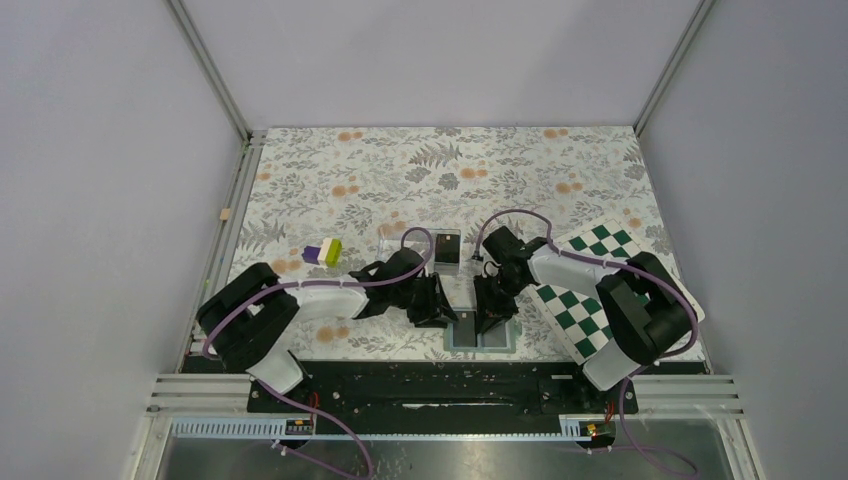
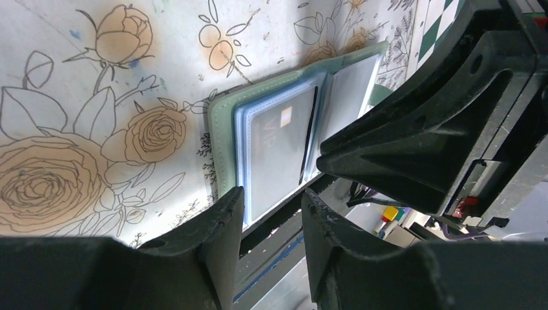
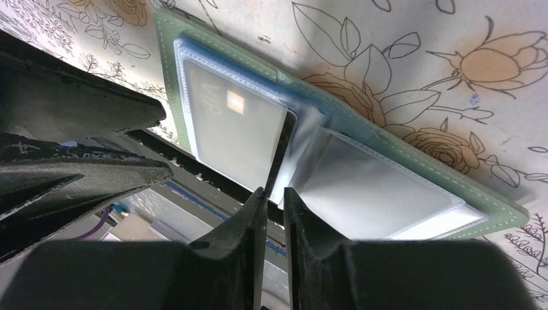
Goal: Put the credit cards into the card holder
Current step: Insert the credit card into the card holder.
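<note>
The card holder (image 1: 480,337) lies open at the table's near edge, sage-green rim (image 3: 388,147) round pale pockets. One credit card (image 3: 239,129) sits inside its left pocket, dark behind the plastic with a small pale mark, also shown in the left wrist view (image 2: 278,148). My right gripper (image 3: 274,194) hovers at the centre fold by that card's near corner, with only a narrow gap and nothing between the jaws. At the holder's left near corner, my left gripper (image 2: 271,206) stands open and empty. Another black card (image 1: 447,250) lies farther back by the clear box.
A clear acrylic box (image 1: 405,243) stands behind the arms. A purple-and-yellow-green block (image 1: 325,252) sits at the left. The green-and-white chequered board (image 1: 600,290) lies under the right arm. The black front rail (image 1: 430,385) runs just below the holder.
</note>
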{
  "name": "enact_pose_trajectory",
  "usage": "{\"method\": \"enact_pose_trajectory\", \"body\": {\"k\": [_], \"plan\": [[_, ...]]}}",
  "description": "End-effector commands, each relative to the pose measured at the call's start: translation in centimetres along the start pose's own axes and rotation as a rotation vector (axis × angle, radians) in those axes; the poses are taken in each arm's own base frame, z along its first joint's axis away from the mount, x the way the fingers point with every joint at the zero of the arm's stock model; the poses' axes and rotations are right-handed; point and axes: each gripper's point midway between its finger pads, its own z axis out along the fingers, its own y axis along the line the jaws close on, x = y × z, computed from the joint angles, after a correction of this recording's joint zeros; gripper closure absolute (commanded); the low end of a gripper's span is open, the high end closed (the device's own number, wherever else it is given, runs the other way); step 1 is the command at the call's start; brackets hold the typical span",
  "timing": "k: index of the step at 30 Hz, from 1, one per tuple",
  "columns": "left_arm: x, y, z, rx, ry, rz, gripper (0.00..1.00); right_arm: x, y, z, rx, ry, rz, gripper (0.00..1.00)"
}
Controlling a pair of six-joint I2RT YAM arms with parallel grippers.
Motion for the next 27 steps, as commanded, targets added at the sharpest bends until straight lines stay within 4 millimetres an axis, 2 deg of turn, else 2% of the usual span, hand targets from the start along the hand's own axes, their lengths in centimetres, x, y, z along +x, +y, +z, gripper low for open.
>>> {"method": "enact_pose_trajectory", "body": {"k": [1, 8, 11, 17, 22, 27], "plan": [[-1.0, -1.6, 0.3, 0.030, -0.022, 0.044, 0.62, 0.1, -0.1, 0.5, 0.002, 0.012, -0.011, 0.79], [-0.8, -2.0, 1.0, 0.049, 0.000, 0.046, 0.72, 0.3, -0.3, 0.8, 0.002, 0.029, -0.007, 0.86], [-0.7, -2.1, 1.1, 0.048, 0.003, 0.051, 0.72, 0.3, -0.2, 0.8, -0.002, 0.028, -0.006, 0.87], [-0.7, -2.4, 1.0, 0.057, -0.003, 0.056, 0.72, 0.2, -0.2, 0.9, -0.005, 0.029, -0.005, 0.87], [-1.3, -0.4, 0.3, -0.076, -0.042, 0.073, 0.62, 0.3, -0.5, 1.2, 0.004, 0.035, 0.001, 0.91], [-1.0, -0.2, 1.0, -0.079, -0.014, 0.070, 0.62, 0.4, -0.7, 1.5, 0.007, 0.042, 0.009, 0.96]]}}
